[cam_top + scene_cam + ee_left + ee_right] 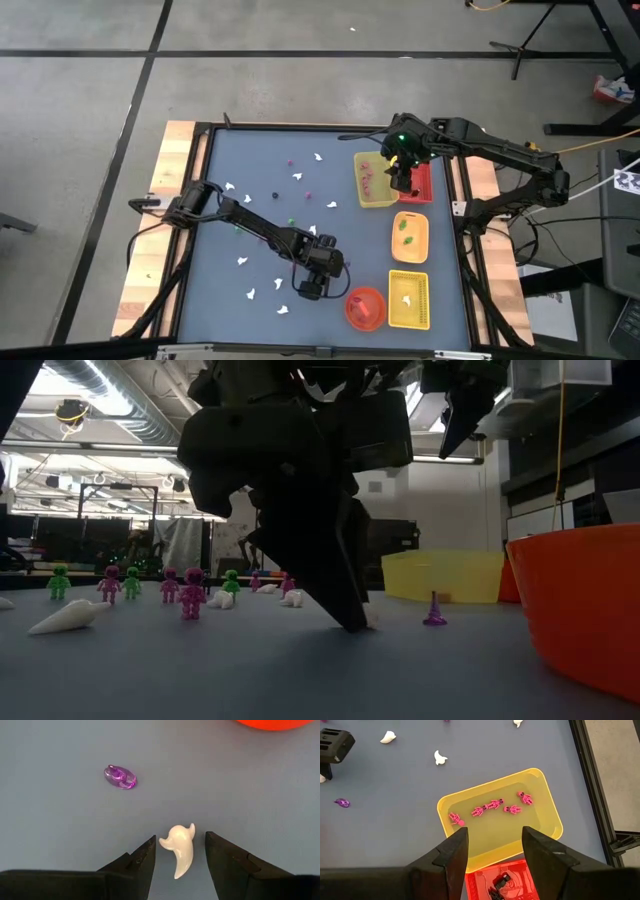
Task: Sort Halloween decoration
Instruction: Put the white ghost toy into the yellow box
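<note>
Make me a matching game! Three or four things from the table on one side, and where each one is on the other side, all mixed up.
Things:
1. small white plastic ghost
2. tiny pink skeleton figures
3. see-through purple witch hat
4. dark little pieces

Places:
A. inside the red rectangular tray
B. between the open fingers of the left tool
C. lying alone on the grey-blue table
D. inside the yellow rectangular tray under the right tool

Pairs: 1-B, 2-D, 3-C, 4-A
</note>
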`<action>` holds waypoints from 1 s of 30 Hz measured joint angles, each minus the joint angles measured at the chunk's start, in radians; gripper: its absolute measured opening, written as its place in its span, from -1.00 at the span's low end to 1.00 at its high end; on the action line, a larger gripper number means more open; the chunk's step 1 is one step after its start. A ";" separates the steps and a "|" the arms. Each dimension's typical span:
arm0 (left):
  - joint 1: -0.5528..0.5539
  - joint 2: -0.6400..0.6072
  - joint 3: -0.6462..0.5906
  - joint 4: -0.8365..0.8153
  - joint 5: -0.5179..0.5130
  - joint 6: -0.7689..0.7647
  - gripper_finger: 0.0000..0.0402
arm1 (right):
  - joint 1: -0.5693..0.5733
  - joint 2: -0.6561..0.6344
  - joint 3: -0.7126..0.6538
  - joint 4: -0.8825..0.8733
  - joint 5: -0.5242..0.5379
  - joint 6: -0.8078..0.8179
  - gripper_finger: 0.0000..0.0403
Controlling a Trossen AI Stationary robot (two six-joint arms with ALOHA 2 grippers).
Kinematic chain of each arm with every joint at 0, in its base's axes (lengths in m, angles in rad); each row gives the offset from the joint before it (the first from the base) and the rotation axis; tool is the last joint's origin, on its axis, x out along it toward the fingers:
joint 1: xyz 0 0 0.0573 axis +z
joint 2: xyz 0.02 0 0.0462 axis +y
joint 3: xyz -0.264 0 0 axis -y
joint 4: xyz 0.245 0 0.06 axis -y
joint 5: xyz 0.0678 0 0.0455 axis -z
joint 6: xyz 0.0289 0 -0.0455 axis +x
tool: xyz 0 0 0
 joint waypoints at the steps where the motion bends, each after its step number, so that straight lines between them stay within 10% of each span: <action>1: 0.000 0.000 0.000 0.000 0.000 0.000 -0.25 | 0.000 0.000 0.000 0.000 0.000 0.000 -0.09; 30: -0.002 0.000 0.000 0.003 -0.002 -0.001 -0.57 | 0.000 0.000 0.000 0.000 0.000 0.000 -0.09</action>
